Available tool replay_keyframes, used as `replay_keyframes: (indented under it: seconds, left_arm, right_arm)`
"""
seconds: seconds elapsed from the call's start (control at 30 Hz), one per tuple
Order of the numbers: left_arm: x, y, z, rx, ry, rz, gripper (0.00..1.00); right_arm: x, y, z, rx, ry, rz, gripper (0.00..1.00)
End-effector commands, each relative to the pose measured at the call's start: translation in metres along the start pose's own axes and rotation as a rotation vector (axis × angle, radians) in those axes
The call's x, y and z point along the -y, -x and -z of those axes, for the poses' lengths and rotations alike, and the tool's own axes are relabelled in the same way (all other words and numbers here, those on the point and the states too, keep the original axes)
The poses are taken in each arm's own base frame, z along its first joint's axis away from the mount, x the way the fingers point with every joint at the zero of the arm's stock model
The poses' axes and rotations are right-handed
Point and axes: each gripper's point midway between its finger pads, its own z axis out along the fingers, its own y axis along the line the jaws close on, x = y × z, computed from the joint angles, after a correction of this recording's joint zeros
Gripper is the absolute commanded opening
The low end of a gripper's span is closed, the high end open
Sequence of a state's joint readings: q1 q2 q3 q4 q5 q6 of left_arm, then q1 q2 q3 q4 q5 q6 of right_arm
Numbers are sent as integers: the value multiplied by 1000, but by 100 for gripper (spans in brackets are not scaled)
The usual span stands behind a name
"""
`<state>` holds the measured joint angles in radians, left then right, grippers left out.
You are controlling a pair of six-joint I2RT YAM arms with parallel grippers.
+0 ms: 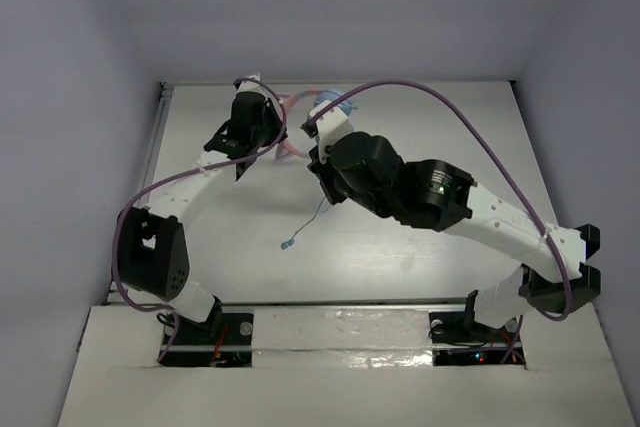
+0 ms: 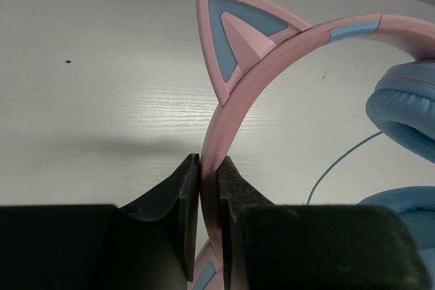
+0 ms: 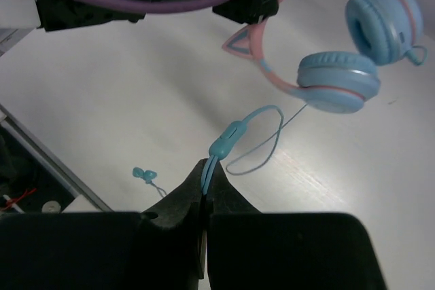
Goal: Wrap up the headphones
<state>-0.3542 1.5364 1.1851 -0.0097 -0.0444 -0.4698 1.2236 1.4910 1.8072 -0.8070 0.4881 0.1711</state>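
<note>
The headphones (image 3: 326, 66) have light-blue ear cups and a pink headband (image 2: 234, 106) with cat ears (image 2: 234, 35). They hang in the air above the far middle of the table (image 1: 295, 127). My left gripper (image 2: 209, 168) is shut on the pink headband just below one cat ear. My right gripper (image 3: 207, 171) is shut on the pale-blue cable (image 3: 255, 134), right behind its inline control (image 3: 224, 142). The cable loops from there toward the ear cups. The cable's plug end (image 3: 143, 174) lies loose on the table, also seen in the top view (image 1: 287, 243).
Grey walls close the table on the left, back and right. A metal rail (image 1: 155, 147) runs along the left edge. Purple arm cables (image 1: 480, 142) arc above the table. The arm bases (image 1: 200, 322) stand at the near edge.
</note>
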Motion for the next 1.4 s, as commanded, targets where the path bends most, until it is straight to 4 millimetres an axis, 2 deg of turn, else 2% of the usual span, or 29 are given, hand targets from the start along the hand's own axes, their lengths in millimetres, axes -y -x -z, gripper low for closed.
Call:
replay_keyframes:
  seconds: [0.0, 0.1, 0.23, 0.27, 0.4, 0.43, 0.57, 0.7, 0.73, 0.87, 0.97, 1.07, 1.17, 1.3, 1.33, 1.37]
  left_arm:
    - [39, 38, 6, 156, -148, -7, 0]
    - [50, 14, 0, 113, -165, -51, 0]
    - [55, -9, -9, 69, -177, -67, 0]
    - [51, -14, -13, 59, -165, -69, 0]
    - [52, -23, -18, 35, -160, -78, 0]
    - [53, -22, -19, 34, -163, -85, 0]
    - [62, -33, -19, 17, -179, -110, 0]
    - [61, -52, -16, -17, -184, -136, 0]
    - [61, -63, -12, -35, -189, -146, 0]
    - [65, -81, -2, -58, -216, -167, 0]
    - [79, -100, 6, -101, -275, -190, 0]
    - [83, -114, 8, -130, -286, -213, 0]
    - [89, -133, 11, -172, -323, -234, 0]
    - [89, -149, 15, -215, -367, -233, 0]
    - [86, -155, 15, -232, -367, -237, 0]
    - [84, -157, 15, -240, -363, -240, 0]
  right_arm:
    - [28, 18, 18, 25, -100, 106, 0]
    - [28, 44, 30, 86, -59, 92, 0]
    - [25, 69, 38, 151, -7, 67, 0]
    - [19, 79, 42, 176, 51, 67, 0]
    - [-10, 97, 60, 229, 257, 95, 0]
    - [-14, 108, 71, 263, 298, 91, 0]
    - [-17, 126, 83, 306, 386, 104, 0]
    - [30, 140, 76, 334, 220, 109, 0]
    - [51, 142, 71, 334, 159, 97, 0]
    - [89, 138, 55, 315, 64, 85, 0]
    - [97, 137, 45, 307, 55, 92, 0]
    - [96, 143, 42, 328, 67, 109, 0]
    - [105, 151, 39, 352, 54, 128, 0]
    - [127, 153, 32, 365, 6, 138, 0]
    - [141, 154, 36, 376, -14, 129, 0]
    - [146, 155, 37, 381, -11, 127, 0]
